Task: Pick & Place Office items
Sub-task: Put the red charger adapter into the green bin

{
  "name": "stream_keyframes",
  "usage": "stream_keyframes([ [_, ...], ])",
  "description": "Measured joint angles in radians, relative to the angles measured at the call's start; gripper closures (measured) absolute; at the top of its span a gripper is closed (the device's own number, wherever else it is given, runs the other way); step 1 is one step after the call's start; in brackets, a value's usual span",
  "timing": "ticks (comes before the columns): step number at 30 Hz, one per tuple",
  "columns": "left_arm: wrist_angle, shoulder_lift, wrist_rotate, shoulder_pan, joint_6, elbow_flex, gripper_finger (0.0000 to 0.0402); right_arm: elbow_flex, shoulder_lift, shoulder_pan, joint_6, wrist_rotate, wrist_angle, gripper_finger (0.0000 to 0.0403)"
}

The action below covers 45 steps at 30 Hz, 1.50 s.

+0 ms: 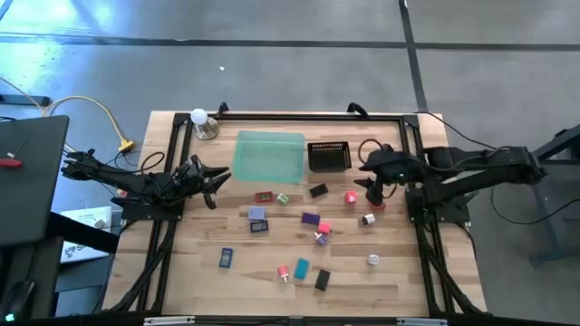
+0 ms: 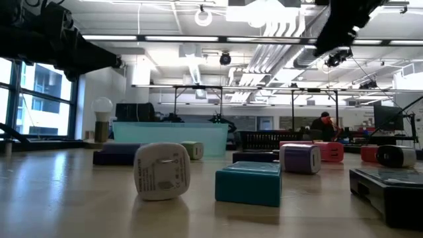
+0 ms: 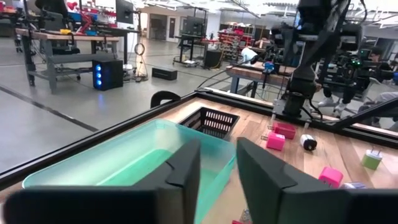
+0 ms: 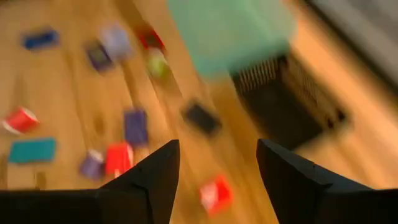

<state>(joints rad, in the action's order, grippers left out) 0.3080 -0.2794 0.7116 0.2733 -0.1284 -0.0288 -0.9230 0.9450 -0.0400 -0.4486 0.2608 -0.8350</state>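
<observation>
Green tray (image 1: 269, 156) sits at the table's far edge, empty, evidently the receiving container. Mesh basket (image 1: 329, 156) stands just right of the tray. Left gripper (image 1: 215, 178), fingers apart and empty, hovers beside the tray's left end. Right gripper (image 1: 373, 192), fingers apart, hangs beyond the basket. Office items (image 1: 311, 218) lie scattered in front of the tray, none placed.

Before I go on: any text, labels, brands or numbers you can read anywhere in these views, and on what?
No text can be read in any view.
White adapter, low view: fine moulded or printed lines on its face, too small to read.
Small office items on the table: any labels too small to read from above.
Right wrist view: blurred, nothing readable.
Green tray and black mesh basket: no markings visible.
</observation>
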Motion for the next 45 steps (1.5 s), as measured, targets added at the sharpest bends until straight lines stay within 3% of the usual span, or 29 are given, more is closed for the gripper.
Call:
stream_keyframes([
  [4, 0.000, 0.000, 0.000, 0.000, 0.000, 0.000, 0.0257, -0.073, 0.083, 0.040, -0.264, -0.022, -0.229, 0.0199],
  [7, 0.000, 0.000, 0.000, 0.000, 0.000, 0.000, 0.0243, -0.077, 0.113, 0.074, -0.364, -0.058, -0.292, 0.0199],
  [17, 0.000, 0.000, 0.000, 0.000, -0.003, 0.000, 0.0240, -0.078, 0.173, 0.105, -0.231, -0.131, -0.209, 0.0199],
  [27, 0.000, 0.000, 0.000, 0.000, -0.003, 0.000, 0.0240, -0.079, 0.177, 0.112, -0.262, -0.122, -0.143, 0.0198],
  [34, 0.000, 0.000, -0.001, 0.000, -0.003, 0.000, 0.0240, -0.078, 0.177, 0.093, -0.276, 0.054, -0.162, 0.0171],
  [45, 0.000, 0.000, -0.001, 0.000, -0.002, 0.000, 0.0240, -0.078, 0.192, 0.092, -0.291, 0.037, -0.156, 0.0152],
])
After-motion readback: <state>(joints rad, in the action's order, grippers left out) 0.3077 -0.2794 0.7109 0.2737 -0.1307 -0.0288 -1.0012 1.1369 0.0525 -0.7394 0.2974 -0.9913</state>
